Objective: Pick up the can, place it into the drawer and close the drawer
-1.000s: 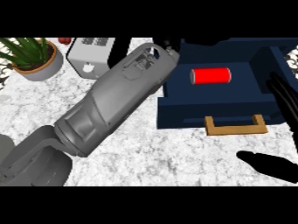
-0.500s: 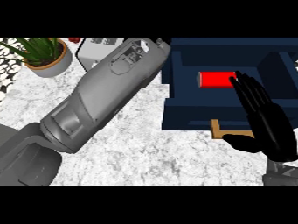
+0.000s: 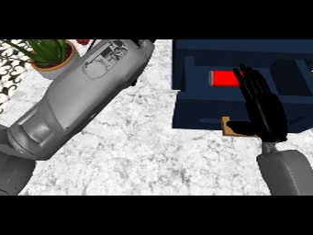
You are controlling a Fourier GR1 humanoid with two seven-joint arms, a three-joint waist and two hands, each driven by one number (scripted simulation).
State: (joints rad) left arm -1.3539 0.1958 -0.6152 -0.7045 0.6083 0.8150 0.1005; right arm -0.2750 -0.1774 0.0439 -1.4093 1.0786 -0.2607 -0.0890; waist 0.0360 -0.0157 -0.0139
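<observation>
The red can (image 3: 221,78) is lying inside the open navy drawer (image 3: 192,110), so we are facing only the closing; our right hand (image 3: 262,108) is hovering over the drawer's front with its fingers (image 3: 248,80) straight and released, holding nothing, thumb near the tan handle (image 3: 229,129). Our left hand is hiding beyond its forearm (image 3: 84,98), so we cannot tell its fingers; pushing off-centre could be skewing the drawer, though the marble surface (image 3: 152,151) is leaving room.
</observation>
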